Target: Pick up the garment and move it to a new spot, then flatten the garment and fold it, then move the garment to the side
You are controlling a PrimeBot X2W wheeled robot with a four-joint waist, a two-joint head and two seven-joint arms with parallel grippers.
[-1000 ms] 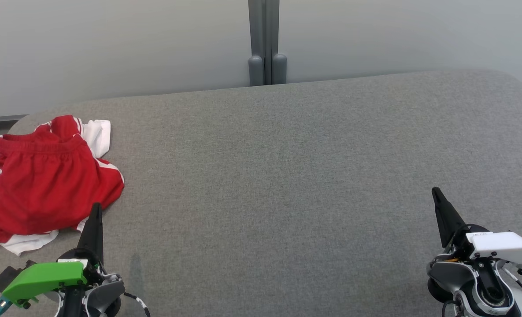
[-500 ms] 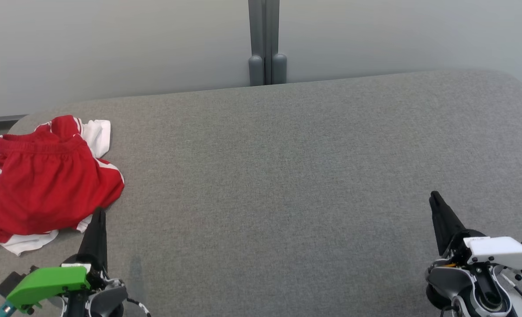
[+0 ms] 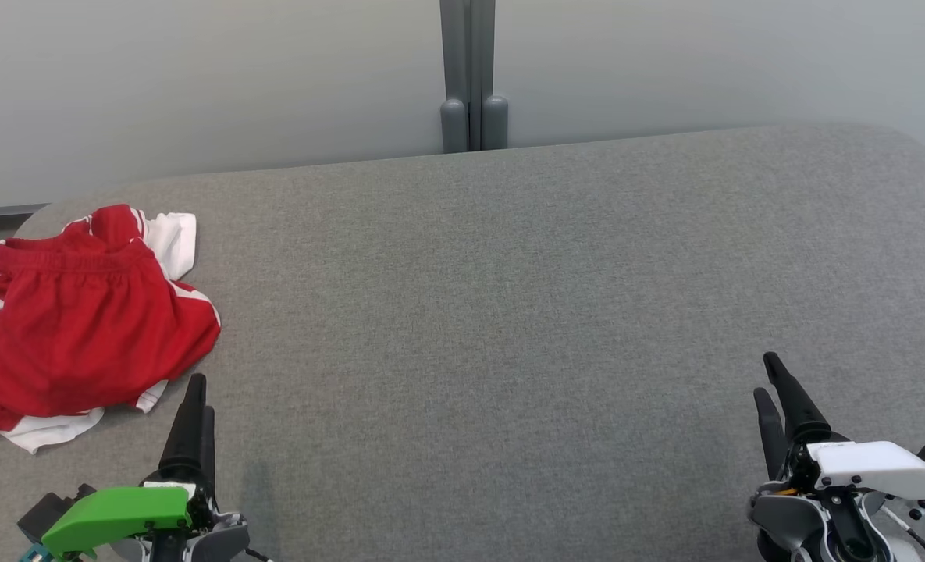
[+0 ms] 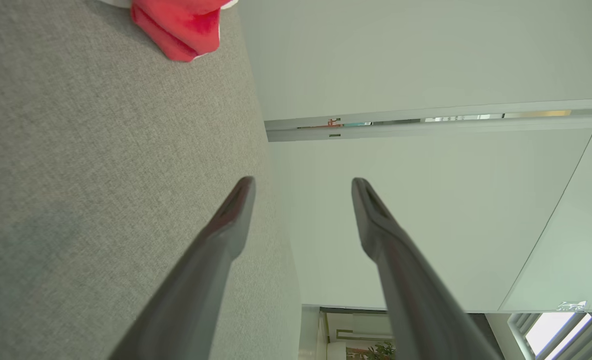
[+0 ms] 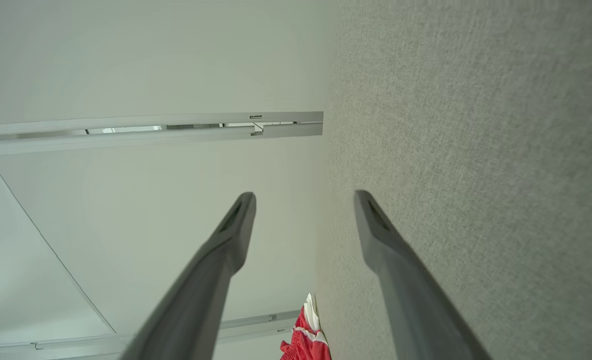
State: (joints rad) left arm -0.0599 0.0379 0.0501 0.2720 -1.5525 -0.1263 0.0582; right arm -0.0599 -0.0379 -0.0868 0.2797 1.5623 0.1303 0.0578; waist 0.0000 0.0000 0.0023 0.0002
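The garment (image 3: 80,328), red shorts with white trim, lies crumpled at the far left of the grey fabric-covered table (image 3: 509,273). A corner of the garment (image 4: 181,25) sits at the top of the left wrist view, and a bit of the garment (image 5: 305,342) lies low in the right wrist view. My left gripper (image 3: 201,394) hovers near the table's front left, just right of the shorts' lower hem, open and holding nothing. The right gripper (image 3: 765,375) is at the front right, far from the cloth, open and holding nothing. In the wrist views the left gripper (image 4: 301,181) and the right gripper (image 5: 303,195) both have clearly spread fingers.
A pale wall runs behind the table, with a grey vertical post (image 3: 468,78) at its middle. The table's far edge curves down at both corners. Wide bare grey fabric stretches between the two grippers.
Both grippers went from shut to open. Both drew back a little toward the picture's lower edge, and the left one shifted slightly right. The shorts have not moved.
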